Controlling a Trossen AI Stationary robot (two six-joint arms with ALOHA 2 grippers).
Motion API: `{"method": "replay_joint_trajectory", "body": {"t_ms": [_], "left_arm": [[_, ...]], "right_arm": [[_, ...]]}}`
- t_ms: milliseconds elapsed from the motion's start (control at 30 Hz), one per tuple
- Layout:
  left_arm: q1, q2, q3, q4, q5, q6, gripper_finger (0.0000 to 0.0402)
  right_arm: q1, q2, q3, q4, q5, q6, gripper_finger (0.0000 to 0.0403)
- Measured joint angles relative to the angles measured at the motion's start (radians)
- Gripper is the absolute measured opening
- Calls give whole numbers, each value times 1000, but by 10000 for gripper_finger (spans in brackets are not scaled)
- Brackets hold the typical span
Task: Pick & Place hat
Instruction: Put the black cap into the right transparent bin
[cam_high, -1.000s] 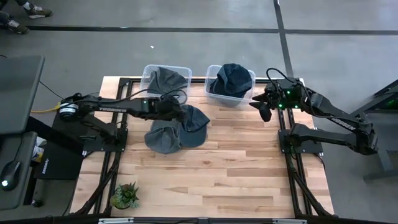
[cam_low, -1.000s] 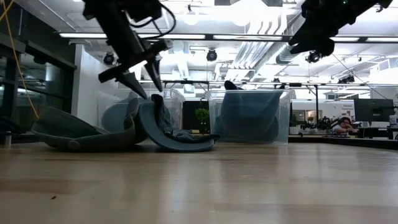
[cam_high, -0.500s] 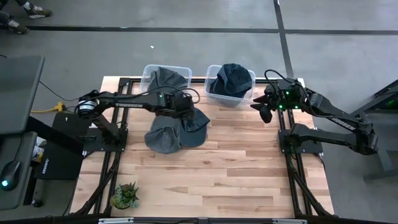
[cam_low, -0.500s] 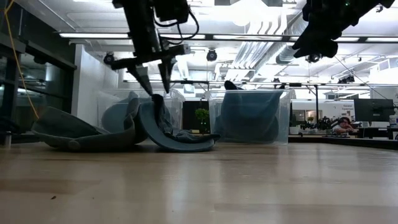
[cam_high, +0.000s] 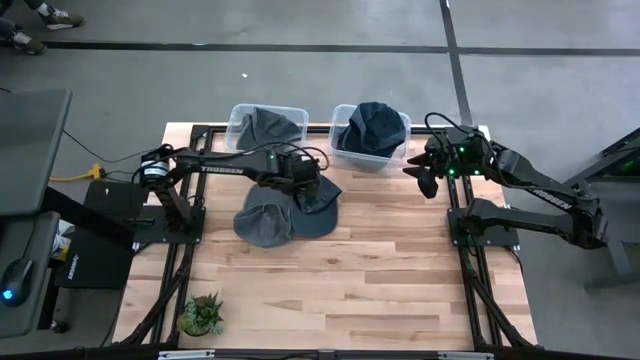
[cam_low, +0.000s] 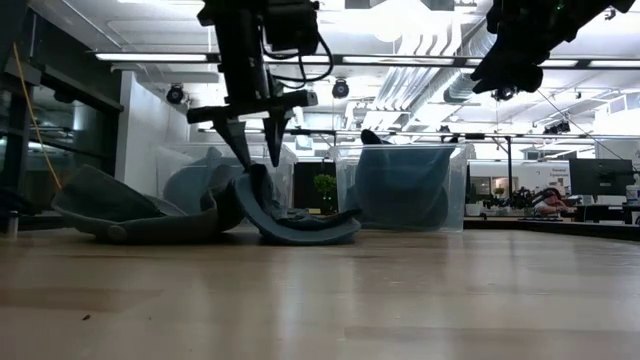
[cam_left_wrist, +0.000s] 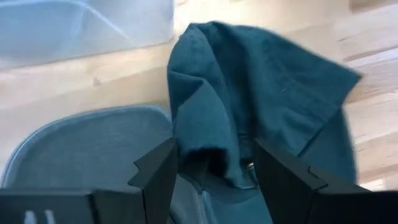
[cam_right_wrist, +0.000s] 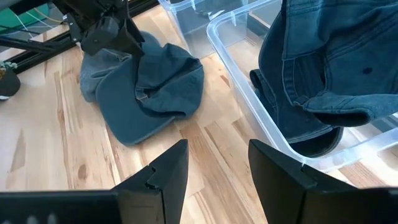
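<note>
Two dark blue caps lie on the table, touching. One cap (cam_high: 320, 200) (cam_left_wrist: 261, 87) is on the right, and a greyer one (cam_high: 260, 218) (cam_low: 120, 215) is on its left. My left gripper (cam_high: 303, 180) (cam_low: 258, 160) is open, pointing down into the right cap's crown. My right gripper (cam_high: 418, 172) (cam_right_wrist: 217, 168) is open and empty, raised near the table's far right edge. Two clear bins stand at the far edge. Each holds another cap, one in the left bin (cam_high: 268, 128) and one in the right bin (cam_high: 372, 125). My left gripper comes from above, pointing down, with its open fingers on either side of a raised fold (cam_left_wrist: 208, 152) of the right cap's crown. The fingertips (cam_low: 240, 158) are down at the cloth. The cap lies on the table, its brim (cam_low: 330, 230) curled up a little.
The left bin (cam_high: 240, 112) and the right bin (cam_high: 388, 160) stand close behind the caps. A small potted plant (cam_high: 203, 313) sits at the near left corner. The near half of the wooden table is bare.
My left gripper has moved toward the table's right edge and down, from above the greyer cap to the right cap's crown, staying open. The right cap's brim has shifted a little.
</note>
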Motion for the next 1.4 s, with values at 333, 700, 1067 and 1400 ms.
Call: {"method": "replay_joint_trajectory", "body": {"t_ms": [333,700,1067,1400], "left_arm": [[2,0,-1,-25,-9,-26,202],[2,0,0,-41,-2,-29,202],[3,16,0,-17,52,-28,202],[3,13,0,-10,74,-21,138]], "right_arm": [[0,0,0,-8,0,-8,162],[0,0,0,-8,0,-9,162],[0,0,0,-8,0,-18,162],[0,0,0,-14,3,-18,162]]}}
